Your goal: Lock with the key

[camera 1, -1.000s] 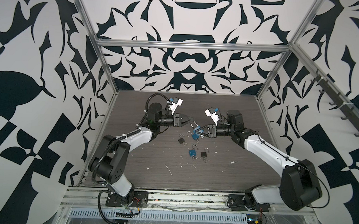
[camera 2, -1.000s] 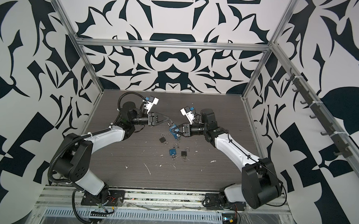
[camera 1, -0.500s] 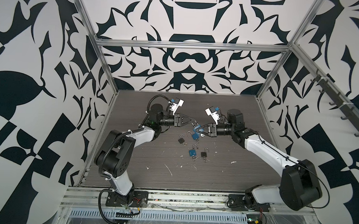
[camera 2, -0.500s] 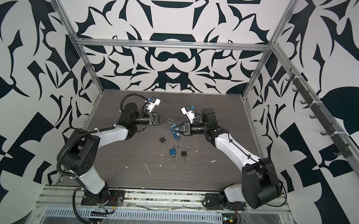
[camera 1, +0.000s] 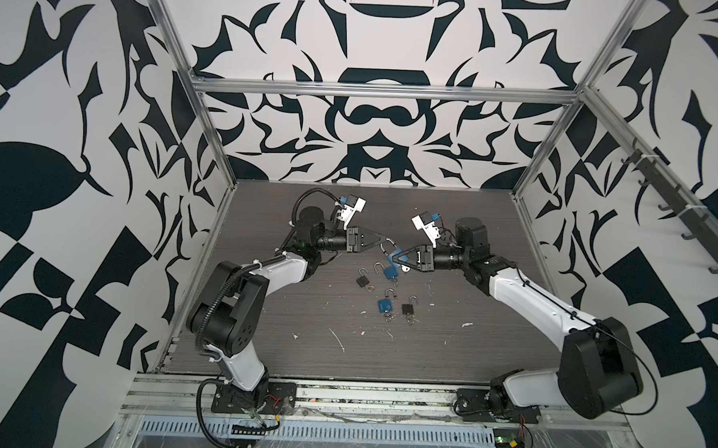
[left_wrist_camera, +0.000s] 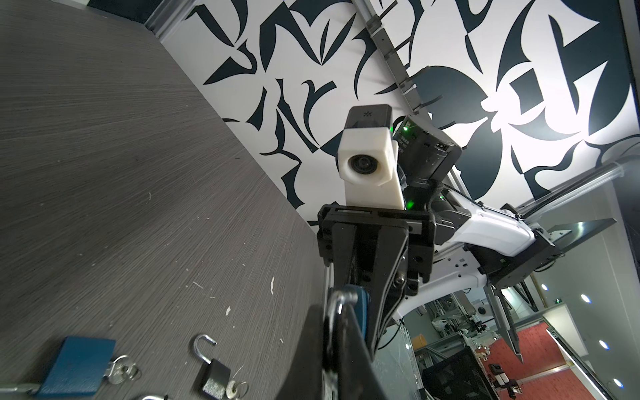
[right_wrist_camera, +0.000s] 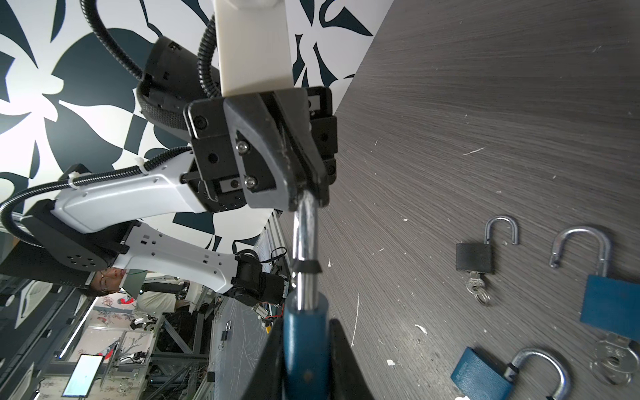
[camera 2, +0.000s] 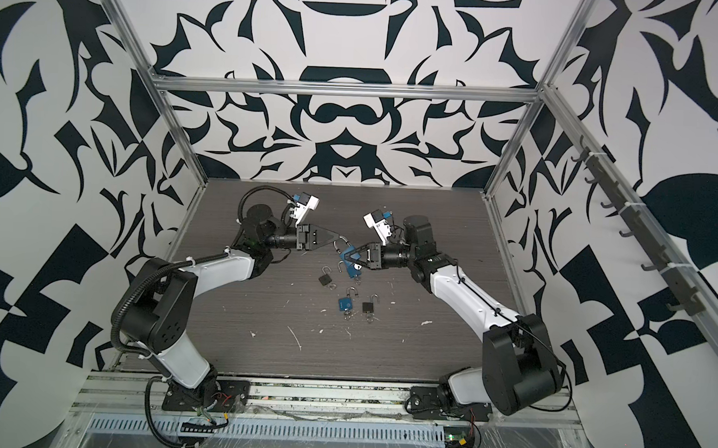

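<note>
A blue padlock (camera 1: 394, 255) hangs in the air above the table's middle, between my two grippers. My right gripper (right_wrist_camera: 306, 346) is shut on its blue body (right_wrist_camera: 306, 329), fingers on both flat sides. The silver shackle (right_wrist_camera: 306, 235) points away towards my left gripper (right_wrist_camera: 306, 199), which is shut on its curved end. In the left wrist view the shackle (left_wrist_camera: 341, 298) sits pinched between the left gripper's (left_wrist_camera: 332, 332) fingers, with the blue body (left_wrist_camera: 361, 301) behind. A silvery key (camera 1: 405, 268) shows just under the right fingers. Both top views show the two grippers (camera 2: 340, 241) (camera 2: 344, 255) meeting tip to tip.
Several open padlocks with keys lie on the grey table (camera 1: 448, 341) below the grippers: a black padlock (camera 1: 362, 280), a blue padlock (camera 1: 390, 273), another blue padlock (camera 1: 385, 304) and a second black padlock (camera 1: 407, 308). White scuffs mark the front. Patterned walls stand on three sides.
My left gripper has closed on the held padlock's shackle. The right gripper has kept still with the blue body in it.
</note>
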Controlling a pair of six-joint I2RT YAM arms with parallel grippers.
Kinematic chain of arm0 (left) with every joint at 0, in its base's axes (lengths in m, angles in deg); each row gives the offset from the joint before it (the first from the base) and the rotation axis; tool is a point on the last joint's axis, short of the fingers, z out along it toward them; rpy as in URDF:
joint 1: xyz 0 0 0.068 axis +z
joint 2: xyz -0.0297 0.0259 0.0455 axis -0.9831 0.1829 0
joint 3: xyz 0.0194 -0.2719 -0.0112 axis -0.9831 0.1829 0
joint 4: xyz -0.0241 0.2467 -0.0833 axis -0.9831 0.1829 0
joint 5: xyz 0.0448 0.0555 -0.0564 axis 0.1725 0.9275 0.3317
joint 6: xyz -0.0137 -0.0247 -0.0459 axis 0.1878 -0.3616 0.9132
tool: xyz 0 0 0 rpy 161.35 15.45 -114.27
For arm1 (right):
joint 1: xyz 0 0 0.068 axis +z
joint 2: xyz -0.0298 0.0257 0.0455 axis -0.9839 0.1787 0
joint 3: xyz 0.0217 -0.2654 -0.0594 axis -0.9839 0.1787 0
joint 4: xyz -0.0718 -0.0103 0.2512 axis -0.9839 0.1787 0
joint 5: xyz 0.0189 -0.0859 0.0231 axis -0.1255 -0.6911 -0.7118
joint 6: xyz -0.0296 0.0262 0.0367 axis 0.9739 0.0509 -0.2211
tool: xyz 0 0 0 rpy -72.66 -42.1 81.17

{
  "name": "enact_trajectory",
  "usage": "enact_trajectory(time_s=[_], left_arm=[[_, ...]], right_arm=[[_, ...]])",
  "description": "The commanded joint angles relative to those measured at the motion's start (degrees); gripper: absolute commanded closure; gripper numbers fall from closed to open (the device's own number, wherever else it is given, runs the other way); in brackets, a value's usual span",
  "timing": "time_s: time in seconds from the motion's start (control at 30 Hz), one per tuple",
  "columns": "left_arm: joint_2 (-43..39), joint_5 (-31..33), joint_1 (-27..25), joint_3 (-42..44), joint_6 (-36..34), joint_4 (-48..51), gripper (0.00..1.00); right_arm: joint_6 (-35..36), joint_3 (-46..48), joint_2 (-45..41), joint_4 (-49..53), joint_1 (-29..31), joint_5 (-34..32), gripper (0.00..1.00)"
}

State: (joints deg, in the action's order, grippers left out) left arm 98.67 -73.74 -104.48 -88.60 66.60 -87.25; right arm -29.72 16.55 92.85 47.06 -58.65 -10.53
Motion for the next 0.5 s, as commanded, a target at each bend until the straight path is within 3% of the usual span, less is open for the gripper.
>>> enact_trajectory(time_s=[0.0,0.27,0.47], left_arm=[[-2.6,0.4,0.0,0.2,-4.5,5.8,1.00],[-5.4,1.4,-1.1,-0.1,-7.4,11.6,1.00],[-7.9,3.6,-4.1,-1.5,-13.1,22.5,1.00]], right_arm=[[-3.5,-2.6,-1.3,-10.3,0.2,3.9,1.00],[-7.8,-1.5,-2.3,-15.4,0.2,4.2,1.00],[-8.6,-1.1,-2.8,-17.0,0.2,3.0,1.00]])
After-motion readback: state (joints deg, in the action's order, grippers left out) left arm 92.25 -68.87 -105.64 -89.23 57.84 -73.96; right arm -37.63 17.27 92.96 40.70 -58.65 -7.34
